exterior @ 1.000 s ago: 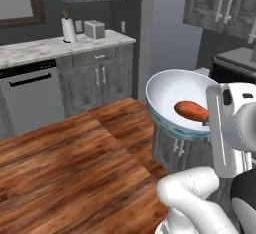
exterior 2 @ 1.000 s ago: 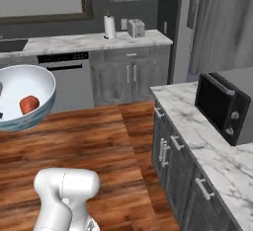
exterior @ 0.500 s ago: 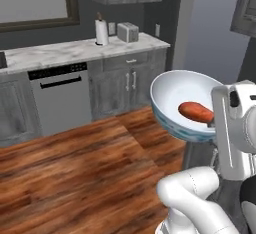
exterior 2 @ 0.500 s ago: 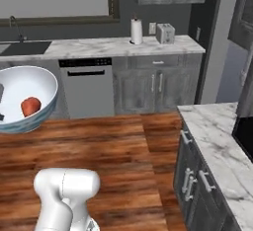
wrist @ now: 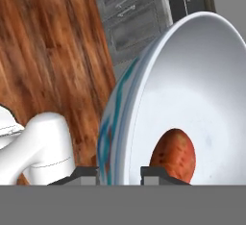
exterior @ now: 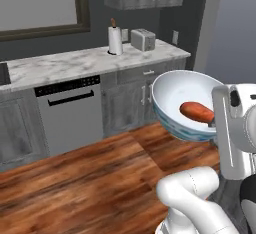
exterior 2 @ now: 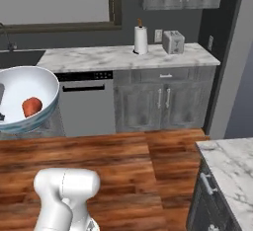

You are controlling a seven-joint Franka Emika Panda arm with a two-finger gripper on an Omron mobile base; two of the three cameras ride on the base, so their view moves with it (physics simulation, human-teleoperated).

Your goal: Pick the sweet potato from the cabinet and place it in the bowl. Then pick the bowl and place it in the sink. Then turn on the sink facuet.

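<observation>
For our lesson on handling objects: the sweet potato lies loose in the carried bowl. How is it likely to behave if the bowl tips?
The sweet potato is oblong and rounded, so it would probably roll or slide. The bowl looks smooth and glossy inside, likely giving little friction. Its deep wall should keep the vegetable in while the pincer grips the rim.

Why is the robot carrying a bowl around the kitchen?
The robot's gripper is pinching the rim of the bowl and holding it up in the air above the wooden floor. The sweet potato is already lying inside the bowl. The sink is over on the marble counter, and the bowl isn't there yet.
</observation>
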